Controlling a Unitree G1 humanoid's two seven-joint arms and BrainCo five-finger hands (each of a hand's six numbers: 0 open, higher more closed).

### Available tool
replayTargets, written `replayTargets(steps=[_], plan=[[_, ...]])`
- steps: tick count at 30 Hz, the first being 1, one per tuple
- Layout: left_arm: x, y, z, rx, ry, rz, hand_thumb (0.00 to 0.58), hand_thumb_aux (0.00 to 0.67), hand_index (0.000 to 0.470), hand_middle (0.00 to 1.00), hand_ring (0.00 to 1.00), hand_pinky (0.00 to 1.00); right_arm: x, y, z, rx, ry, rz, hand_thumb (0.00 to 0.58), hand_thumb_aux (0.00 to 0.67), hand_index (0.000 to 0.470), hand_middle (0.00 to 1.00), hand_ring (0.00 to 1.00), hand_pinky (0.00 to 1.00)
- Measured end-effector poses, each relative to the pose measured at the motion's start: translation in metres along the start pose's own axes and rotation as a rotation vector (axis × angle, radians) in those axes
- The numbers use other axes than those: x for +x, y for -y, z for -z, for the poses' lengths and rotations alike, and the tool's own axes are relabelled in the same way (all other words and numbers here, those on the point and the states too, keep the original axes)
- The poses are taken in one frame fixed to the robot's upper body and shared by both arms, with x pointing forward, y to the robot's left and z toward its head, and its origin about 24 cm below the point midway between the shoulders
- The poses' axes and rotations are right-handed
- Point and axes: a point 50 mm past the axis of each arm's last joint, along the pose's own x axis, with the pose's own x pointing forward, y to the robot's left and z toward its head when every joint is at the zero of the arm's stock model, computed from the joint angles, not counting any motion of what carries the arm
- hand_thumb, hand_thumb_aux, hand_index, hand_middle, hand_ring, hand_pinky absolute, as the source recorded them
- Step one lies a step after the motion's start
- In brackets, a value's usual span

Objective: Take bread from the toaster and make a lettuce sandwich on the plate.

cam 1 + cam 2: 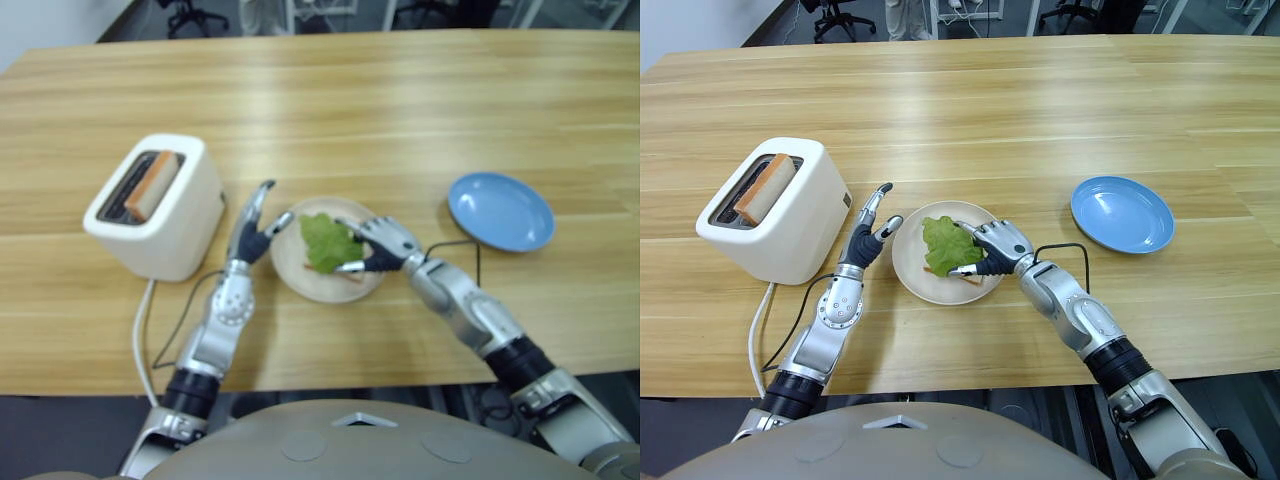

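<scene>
A white toaster stands at the left with one browned bread slice upright in its slot. On the cream plate in the middle lies a bread slice with a green lettuce leaf on top. My right hand rests over the plate's right side, fingers and thumb half open and opening over the leaf's right edge. My left hand is just left of the plate's rim, between plate and toaster, fingers stretched upward and holding nothing.
An empty blue plate sits to the right. The toaster's white cord runs to the table's near edge. A thin black cable loops beside my right wrist. The far half of the wooden table is bare.
</scene>
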Motion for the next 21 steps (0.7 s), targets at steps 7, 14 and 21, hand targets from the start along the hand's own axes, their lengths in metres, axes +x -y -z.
replayTargets(steps=[7, 14, 21], plan=[[-0.001, 0.000, 0.001, 0.001, -0.005, 0.002, 0.000, 0.000, 0.000, 0.00, 0.00, 0.00, -0.008, 0.020, 0.020, -0.067, -0.064, 0.034, 0.000, 0.000, 0.000, 0.00, 0.00, 0.00], [-0.003, -0.005, -0.004, 0.008, 0.019, -0.003, 0.000, 0.000, 0.000, 0.00, 0.00, 0.00, -0.024, 0.057, 0.043, -0.165, -0.190, 0.120, 0.000, 0.000, 0.000, 0.00, 0.00, 0.00], [0.000, -0.054, -0.056, 0.065, 0.217, -0.089, 0.000, 0.000, 0.000, 0.00, 0.00, 0.00, -0.036, 0.083, 0.047, 0.085, -0.248, 0.314, 0.000, 0.000, 0.000, 0.00, 0.00, 0.00]])
